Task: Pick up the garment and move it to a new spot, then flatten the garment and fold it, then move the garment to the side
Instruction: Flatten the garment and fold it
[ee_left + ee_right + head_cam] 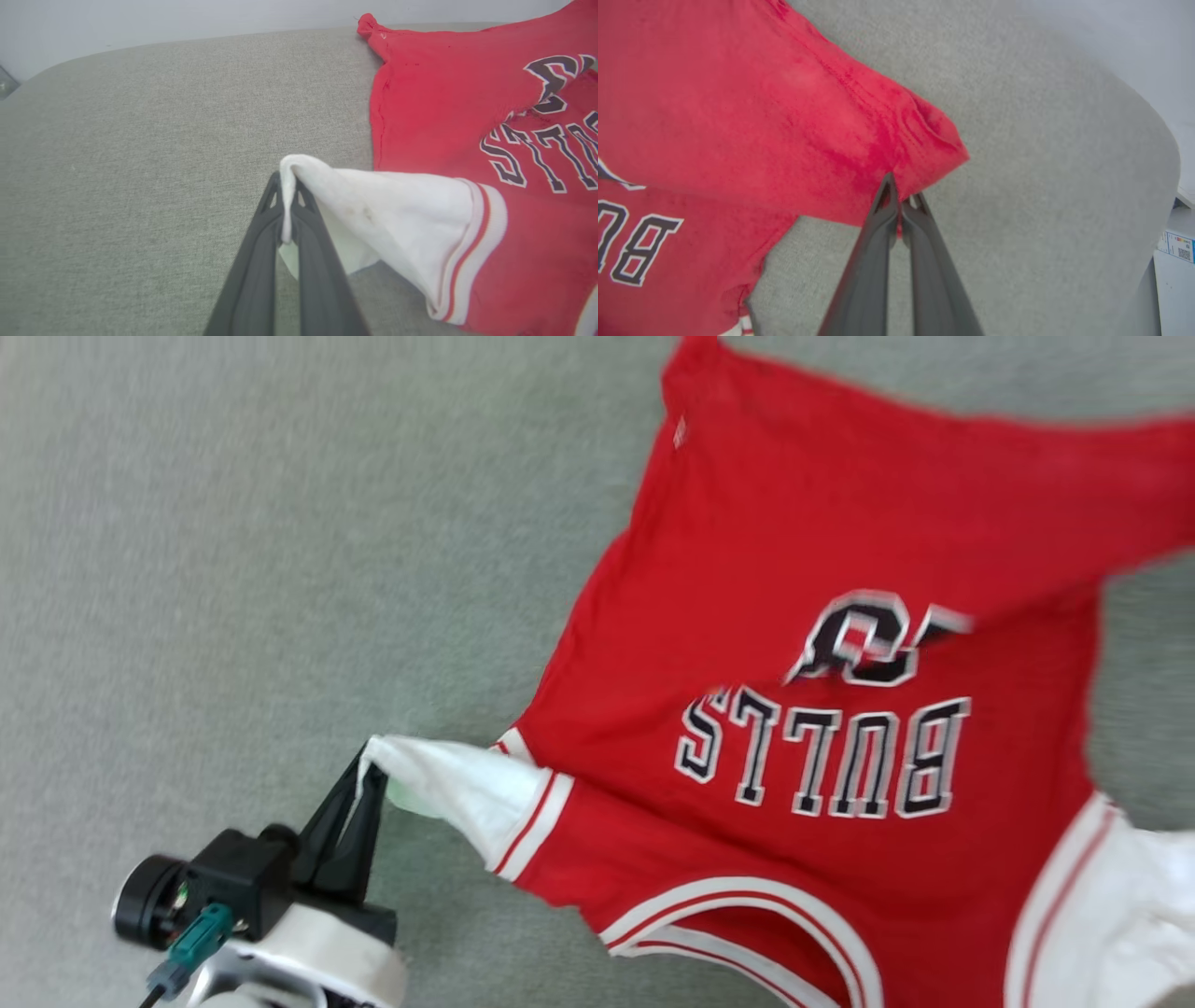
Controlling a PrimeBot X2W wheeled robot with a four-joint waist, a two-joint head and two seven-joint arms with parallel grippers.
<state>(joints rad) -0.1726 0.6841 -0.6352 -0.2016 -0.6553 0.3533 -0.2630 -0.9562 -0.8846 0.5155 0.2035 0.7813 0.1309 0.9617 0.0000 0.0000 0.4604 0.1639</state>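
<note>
Garment (822, 551) lies print-up on grey cloth surface (233, 569). Left gripper (371, 770) pinches its white sleeve (373, 205); right gripper (900, 198) is clenched on a red corner (929, 140).

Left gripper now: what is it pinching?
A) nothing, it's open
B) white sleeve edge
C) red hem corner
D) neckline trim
B: in the left wrist view the left gripper has its fingers closed on the edge of the garment's white sleeve, with the cloth folded over their tips.
</note>
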